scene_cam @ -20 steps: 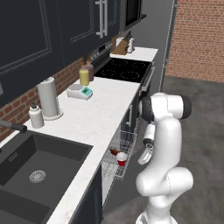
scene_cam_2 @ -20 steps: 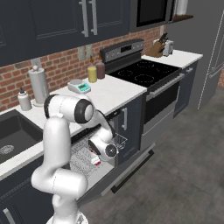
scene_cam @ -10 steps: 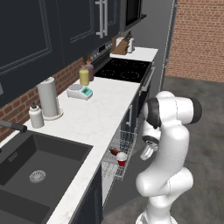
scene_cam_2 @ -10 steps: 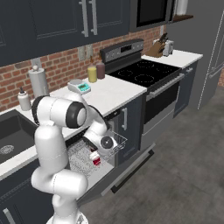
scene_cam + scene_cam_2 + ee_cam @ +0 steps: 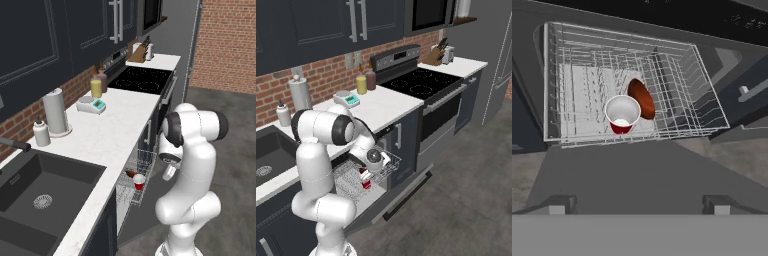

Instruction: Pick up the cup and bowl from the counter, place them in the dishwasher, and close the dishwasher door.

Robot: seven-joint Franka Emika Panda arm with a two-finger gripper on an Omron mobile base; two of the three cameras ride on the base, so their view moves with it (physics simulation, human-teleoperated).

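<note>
Rack mostly open (left side bare) — cup and bowl block its front middle.

The arm is hiding much of the rack in the right base view. The cup is covering the bowl partly. The sink is running off the frame.

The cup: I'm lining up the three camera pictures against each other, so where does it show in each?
Left base view: the cup stands low at centre, in the pulled-out wire rack.
Right base view: left of centre, partly behind the arm.
Hand view: centre left, open mouth facing the camera.
Shared landmark: the bowl tilted right beside it.
</note>
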